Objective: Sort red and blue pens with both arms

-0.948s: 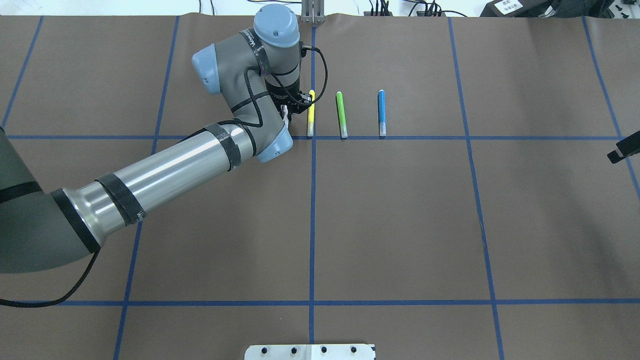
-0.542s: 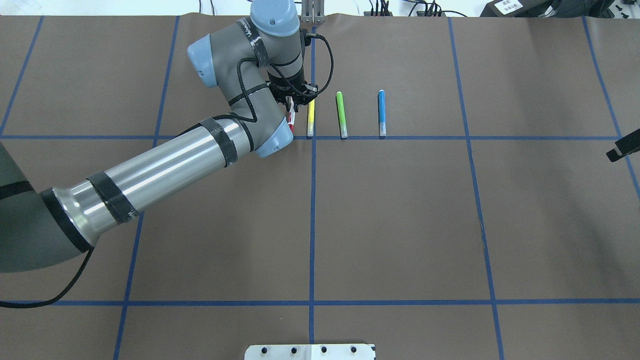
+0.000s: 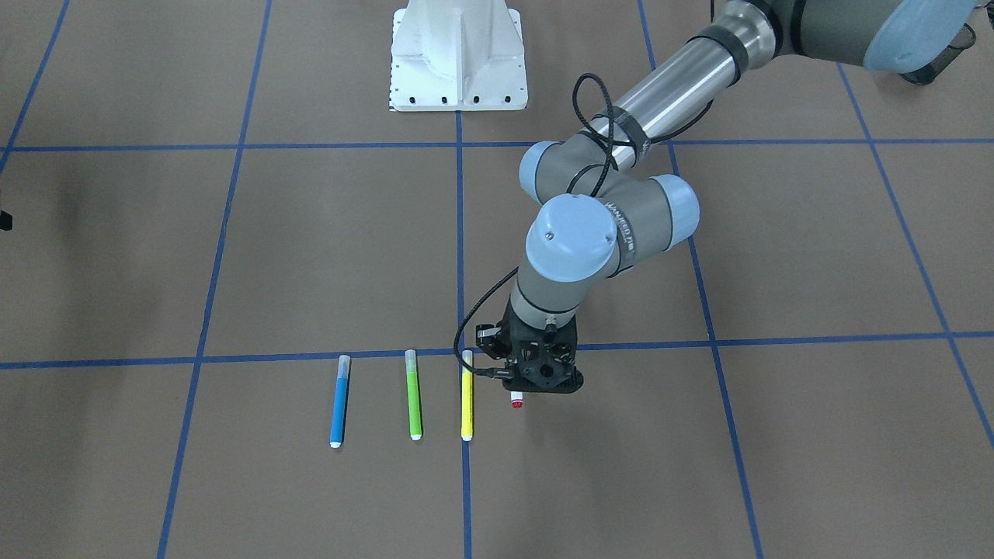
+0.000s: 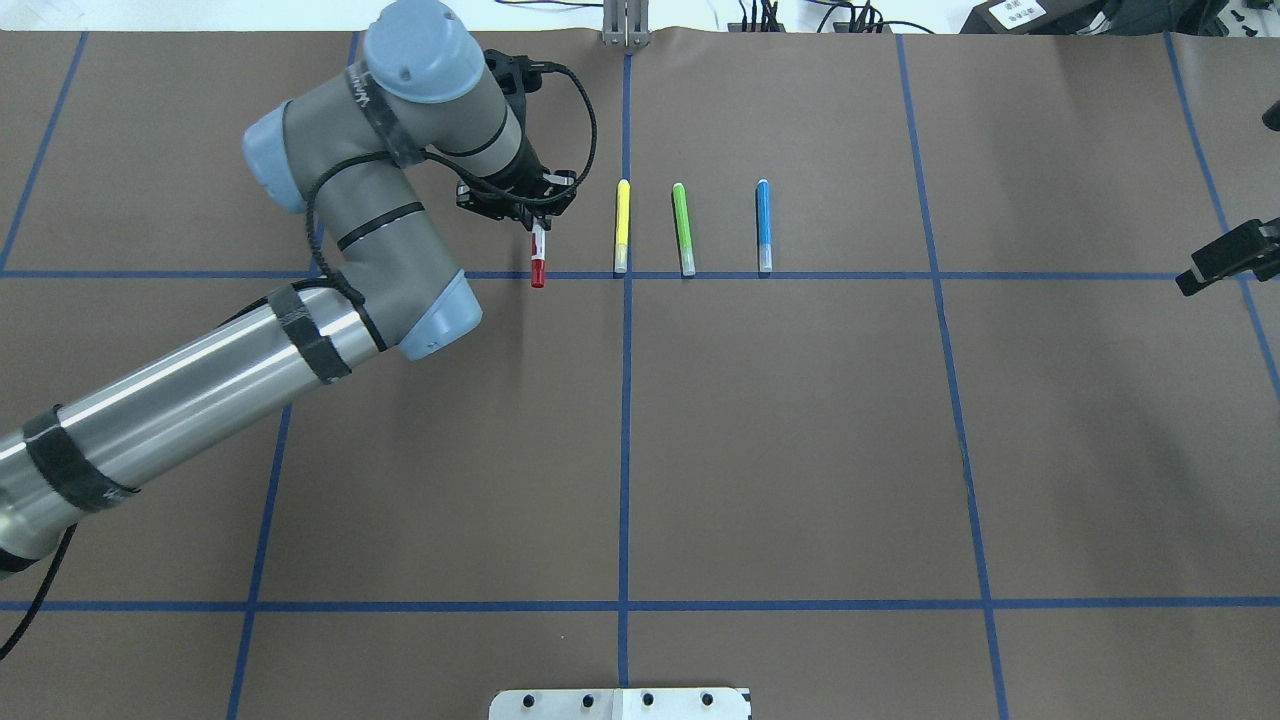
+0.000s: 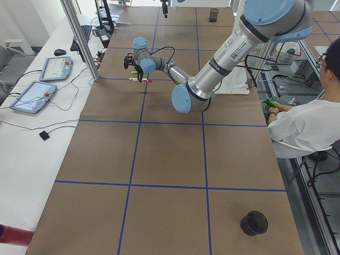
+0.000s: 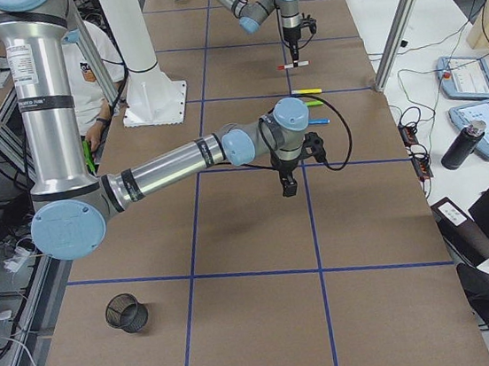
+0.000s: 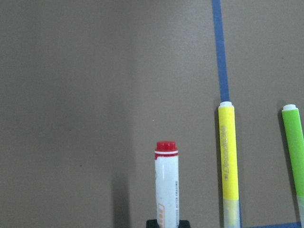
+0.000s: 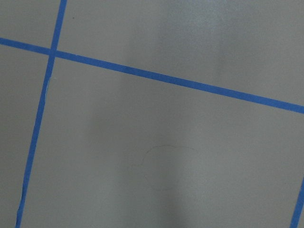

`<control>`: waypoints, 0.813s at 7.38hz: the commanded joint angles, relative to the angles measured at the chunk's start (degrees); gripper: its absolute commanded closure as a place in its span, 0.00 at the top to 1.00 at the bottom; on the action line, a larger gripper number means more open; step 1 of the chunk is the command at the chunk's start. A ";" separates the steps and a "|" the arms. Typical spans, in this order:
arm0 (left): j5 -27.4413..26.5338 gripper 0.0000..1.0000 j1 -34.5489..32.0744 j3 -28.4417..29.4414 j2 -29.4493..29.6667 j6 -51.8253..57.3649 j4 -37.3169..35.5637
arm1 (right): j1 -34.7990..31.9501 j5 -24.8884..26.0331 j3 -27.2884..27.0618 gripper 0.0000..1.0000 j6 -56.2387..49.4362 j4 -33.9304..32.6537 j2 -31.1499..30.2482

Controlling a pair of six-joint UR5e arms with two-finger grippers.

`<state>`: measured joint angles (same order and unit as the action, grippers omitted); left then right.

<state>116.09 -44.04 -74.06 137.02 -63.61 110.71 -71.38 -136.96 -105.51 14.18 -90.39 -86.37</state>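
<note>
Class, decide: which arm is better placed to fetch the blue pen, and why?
Right. The left tool holds the red marker; the blue pen lies at the row's end nearest the right tool, which looks empty.

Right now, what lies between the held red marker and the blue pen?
The yellow pen and green pen separate red marker from blue pen in the overhead view.

Red-capped white marker (image 4: 538, 258), blue pen (image 4: 764, 227), green pen (image 4: 683, 228), yellow pen (image 4: 622, 226), brown table (image 4: 800, 420).
</note>
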 commanded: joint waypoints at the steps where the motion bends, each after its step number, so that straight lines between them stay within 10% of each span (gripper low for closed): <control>1: -0.69 0.00 -2.18 -13.07 -10.50 -2.13 -0.14 | 3.43 0.29 0.92 1.00 7.42 0.39 4.61; 6: -1.82 0.00 -6.84 -32.76 -34.65 -1.87 0.99 | 8.89 3.45 3.38 1.00 20.70 1.27 14.20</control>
<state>115.30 -49.89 -101.07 110.25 -65.60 110.81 -63.50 -134.11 -102.44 33.32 -89.14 -73.49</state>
